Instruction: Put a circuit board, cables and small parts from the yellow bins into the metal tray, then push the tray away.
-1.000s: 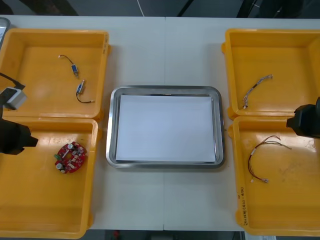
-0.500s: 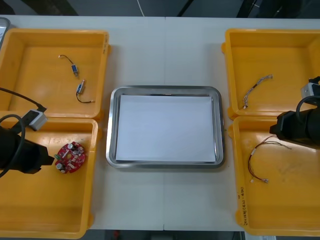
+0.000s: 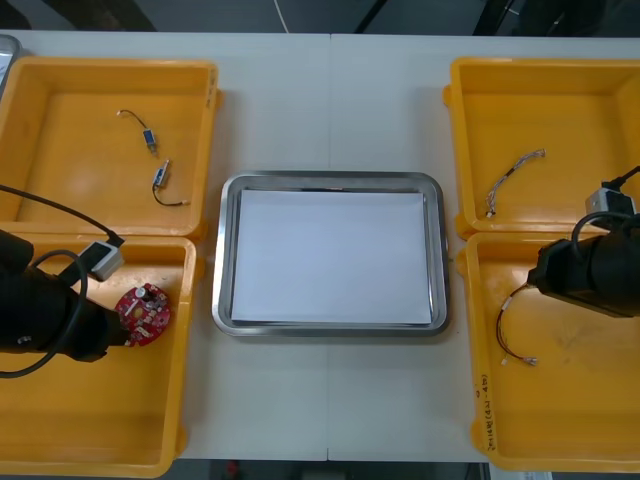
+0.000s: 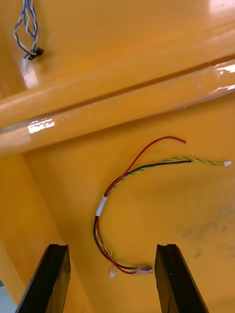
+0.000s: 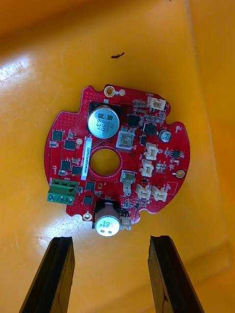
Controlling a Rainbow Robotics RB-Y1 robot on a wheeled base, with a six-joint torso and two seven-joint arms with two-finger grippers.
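The light tabletop [image 3: 300, 110] has a seam running down its middle from the far edge toward the near one. The metal tray [image 3: 330, 181] lies flat at its centre, long side across, shiny at the rim and white inside. Two yellow bins stand at each side, one behind the other and touching: the far left bin [image 3: 110, 64] and near left bin [image 3: 186, 380], the far right bin [image 3: 457, 140] and near right bin [image 3: 472, 330]. Both near bins sit just beside the tray, with a strip of bare tabletop between

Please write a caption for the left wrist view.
Open left gripper near the red circuit board lying in a yellow bin.
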